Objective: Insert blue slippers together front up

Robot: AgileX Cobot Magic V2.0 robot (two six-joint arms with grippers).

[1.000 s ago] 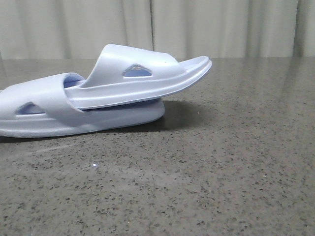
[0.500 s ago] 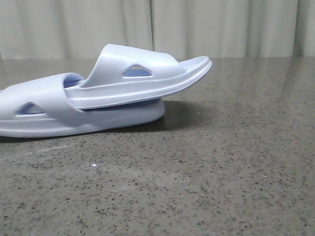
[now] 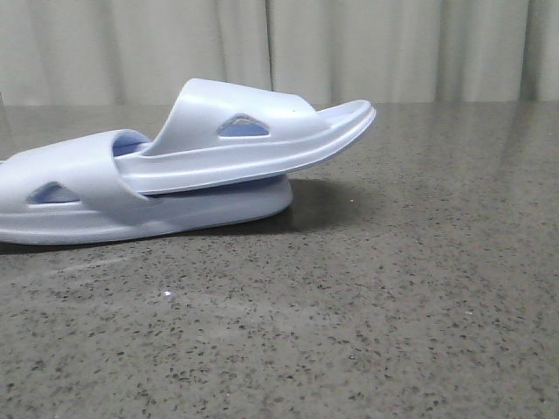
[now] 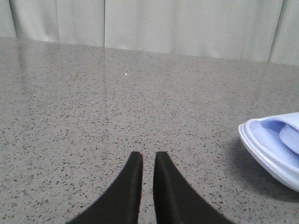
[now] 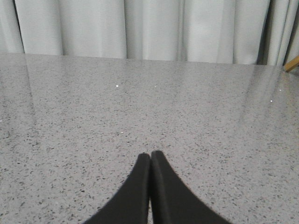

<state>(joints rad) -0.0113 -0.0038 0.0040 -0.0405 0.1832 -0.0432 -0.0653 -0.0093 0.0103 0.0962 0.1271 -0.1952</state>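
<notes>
The two blue slippers lie on the table at the left of the front view. The lower slipper [image 3: 70, 188] rests flat. The upper slipper [image 3: 262, 148] is pushed under the lower one's strap, and its free end tilts up to the right. One slipper's end [image 4: 273, 144] shows at the edge of the left wrist view. My left gripper [image 4: 148, 156] is empty, nearly shut with a thin gap, low over bare table beside that end. My right gripper [image 5: 150, 155] is shut and empty over bare table. Neither gripper shows in the front view.
The speckled grey stone table [image 3: 393, 288] stretches right and forward of the slippers. Pale curtains [image 3: 393, 44] hang behind its far edge. A bit of a wooden object [image 5: 292, 64] shows at the edge of the right wrist view.
</notes>
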